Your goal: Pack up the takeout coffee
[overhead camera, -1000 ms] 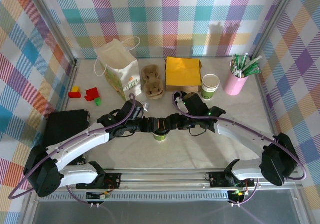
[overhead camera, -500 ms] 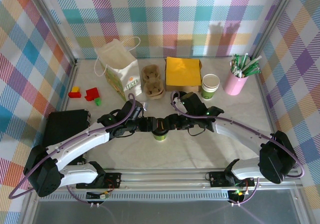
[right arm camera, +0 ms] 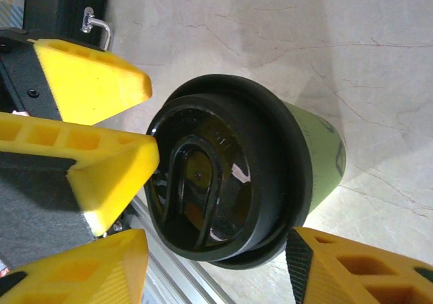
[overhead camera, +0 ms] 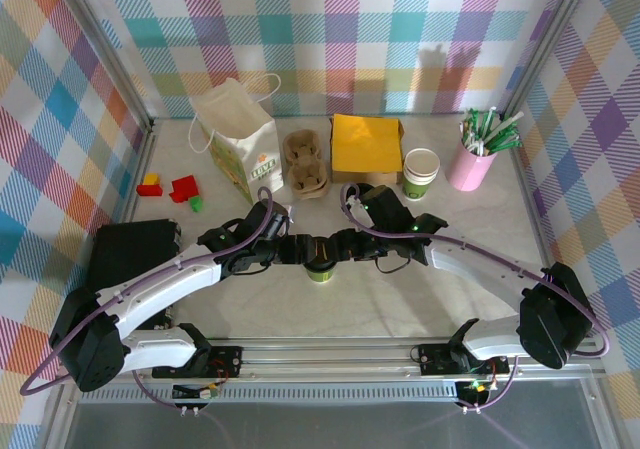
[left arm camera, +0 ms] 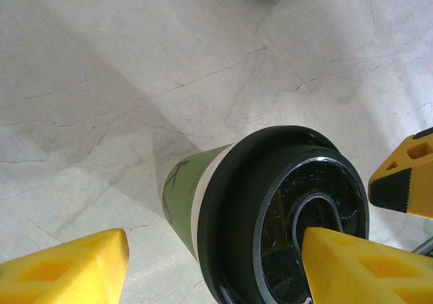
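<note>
Overhead, a paper bag (overhead camera: pixel 240 149) stands beyond the takeout coffee (overhead camera: pixel 320 260).

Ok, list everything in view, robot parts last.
takeout coffee: one, cream and green, black-lidded, centre
paper bag: one, white, back left
cup carrier: one, brown, right of the bag
napkins: one stack, yellow, back centre
open cup: one, white and green, right of the napkins
pink cup: one, holding straws, back right
blocks: several, red, yellow, green, left
case: one, black, near left
left pincer: one, yellow fingers, open at the coffee
right pincer: one, yellow fingers, part open at the coffee
</note>
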Tool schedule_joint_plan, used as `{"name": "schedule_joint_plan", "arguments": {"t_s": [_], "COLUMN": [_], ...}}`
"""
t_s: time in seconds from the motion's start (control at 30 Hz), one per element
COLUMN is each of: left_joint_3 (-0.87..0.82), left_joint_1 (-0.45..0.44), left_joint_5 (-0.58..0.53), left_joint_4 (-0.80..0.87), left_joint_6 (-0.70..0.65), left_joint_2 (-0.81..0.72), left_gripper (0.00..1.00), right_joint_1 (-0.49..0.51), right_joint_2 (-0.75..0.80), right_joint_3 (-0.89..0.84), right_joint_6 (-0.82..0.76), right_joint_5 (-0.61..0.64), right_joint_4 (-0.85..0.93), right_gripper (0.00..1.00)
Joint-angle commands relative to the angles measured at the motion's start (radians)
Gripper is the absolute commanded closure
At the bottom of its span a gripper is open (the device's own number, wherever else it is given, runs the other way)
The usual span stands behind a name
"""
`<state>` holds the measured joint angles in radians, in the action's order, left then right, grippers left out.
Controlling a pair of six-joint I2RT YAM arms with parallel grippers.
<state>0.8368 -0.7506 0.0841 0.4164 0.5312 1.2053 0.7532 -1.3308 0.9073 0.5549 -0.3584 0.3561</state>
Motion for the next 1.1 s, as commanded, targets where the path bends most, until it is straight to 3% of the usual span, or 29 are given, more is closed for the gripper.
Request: {"name": "schedule_joint_plan", "arguments": {"t_s": [0.0,0.3,0.53,0.8,1.07], "left_joint_3": [0.031,0.006,-0.046,-0.094,-0.113], "left_joint_1": [-0.004,0.010,0.011,0.017,0.018], "left_joint_5": [-0.012,-0.011,-0.002,-0.025,0.021], "left_joint_4": [0.004,-0.036,-0.065,-0.058,-0.083], "left_joint_6": [-0.010,-0.003,0.016,0.019,0.020], "left_joint_2": [0.000,0.036,0.037,0.036,0.023], "left_gripper": [0.32,0.45,0.55,0.59,0.62], "right_joint_1": [0.006,0.004,0.002,-0.011,-0.021], "right_joint_2": [0.021,-0.044,-0.091,-0.089,-0.067], "right_joint_3": [0.018,0.020,0.010,-0.018,-0.052], "right_joint_6": [-0.032,-0.030,-0.031,-0.032,-0.039], "right_joint_5": [0.034,0.067,0.096,0.119,0.119], "right_joint_4": [0.028,0.001,0.007,0.028,0.032], "right_gripper": [0.42,0.43,0.50,0.52,0.52]}}
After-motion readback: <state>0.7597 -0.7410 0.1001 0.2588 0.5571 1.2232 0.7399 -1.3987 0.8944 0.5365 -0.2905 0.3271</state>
